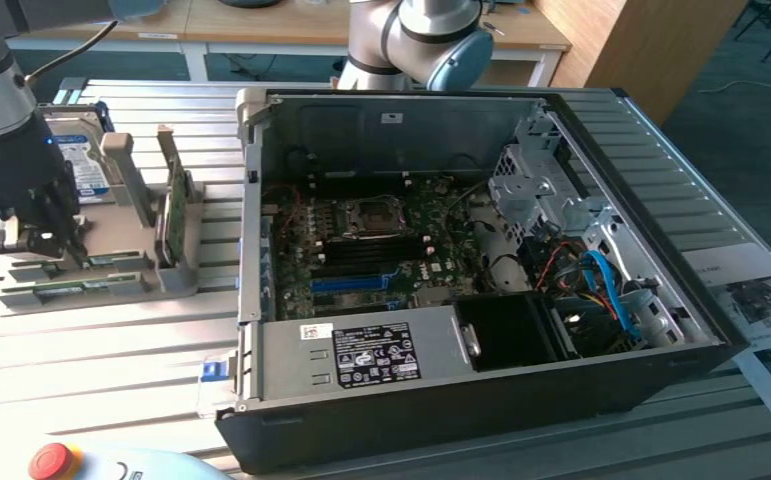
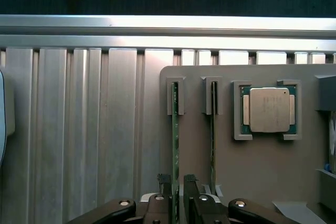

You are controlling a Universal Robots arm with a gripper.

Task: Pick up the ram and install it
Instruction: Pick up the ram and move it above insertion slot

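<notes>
Currently, the slatted table (image 1: 92, 370) is occupied by an open computer case (image 1: 492, 300) and, at the exterior view's left, a grey holder (image 1: 178, 272). The gripper (image 2: 177, 181) is positioned over this holder with its jaws parted, 1 finger on either side of the ram (image 2: 176, 145), which stands on edge in its slot. Contact appears absent, though this cannot be confirmed. 1 processor (image 2: 269, 109) is seated nearby.
</notes>
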